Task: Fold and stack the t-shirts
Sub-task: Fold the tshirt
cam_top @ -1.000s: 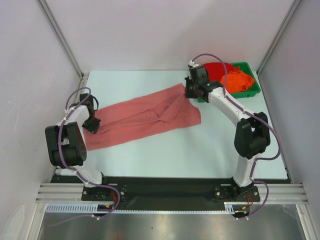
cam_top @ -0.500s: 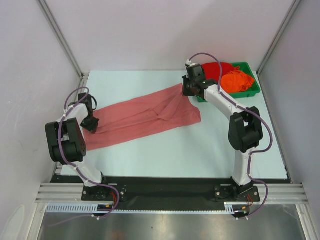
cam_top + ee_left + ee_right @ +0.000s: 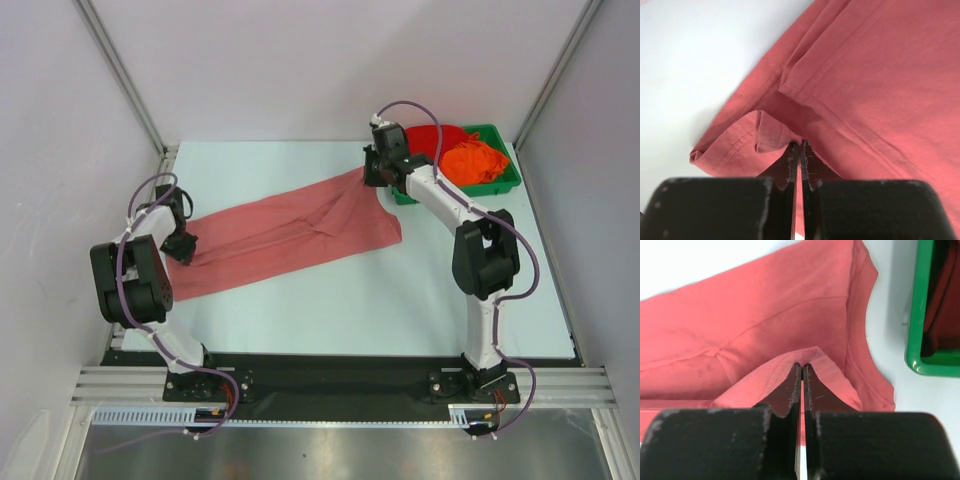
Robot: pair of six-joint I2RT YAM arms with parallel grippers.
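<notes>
The salmon t-shirt (image 3: 290, 235) lies stretched out slantwise across the table, folded into a long strip. My left gripper (image 3: 183, 247) is at its lower left end. In the left wrist view the left gripper (image 3: 799, 145) is shut on a raised fold of the salmon t-shirt (image 3: 865, 75) near the hem. My right gripper (image 3: 376, 178) is at the shirt's far right corner. In the right wrist view the right gripper (image 3: 801, 365) pinches a tented fold of the salmon t-shirt (image 3: 765, 315). The red t-shirt (image 3: 430, 138) and orange t-shirt (image 3: 472, 160) sit bunched in the tray.
The green tray (image 3: 505, 185) stands at the far right of the table, just right of my right gripper; the green tray's wall (image 3: 915, 340) shows in the right wrist view. White walls and metal frame posts (image 3: 120, 75) close in the table on three sides.
The right gripper has moved slightly left and back with the shirt corner, and its elbow swung left. The left gripper stayed at the shirt's left end.
</notes>
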